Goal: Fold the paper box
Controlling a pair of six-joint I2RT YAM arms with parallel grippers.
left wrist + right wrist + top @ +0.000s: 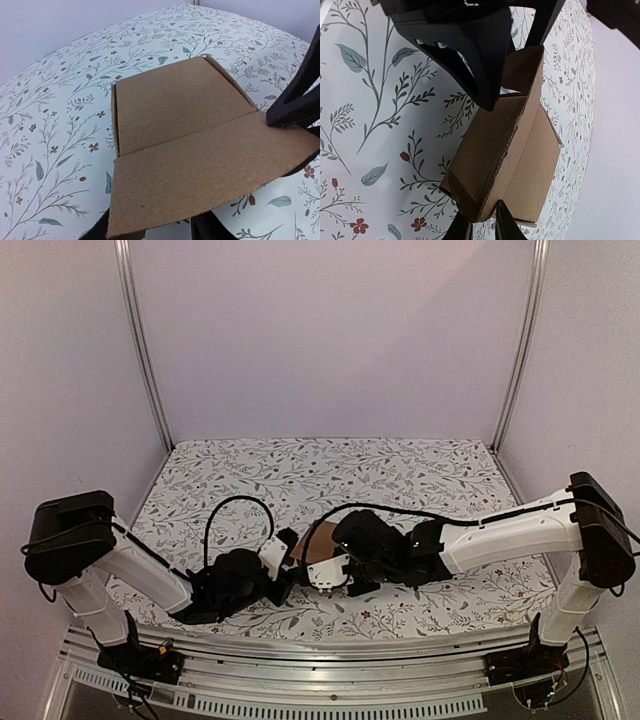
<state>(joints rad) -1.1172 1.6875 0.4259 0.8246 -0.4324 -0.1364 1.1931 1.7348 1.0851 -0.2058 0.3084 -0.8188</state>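
Box (318, 540) at mid-counter (400, 470), between arms; flap sticks out over left pincer (152, 231). Right pincer (481, 227) clenched on box's flap edge. Left's hold: none, pincer open. Best: fold flap along crease slowly, steady body, don't crush walls.

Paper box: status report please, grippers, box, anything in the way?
Left gripper open, astride a flap. Right gripper shut on a corner of the paper box. Box partly folded, that flap not yet closed. Grippers crowd close together.
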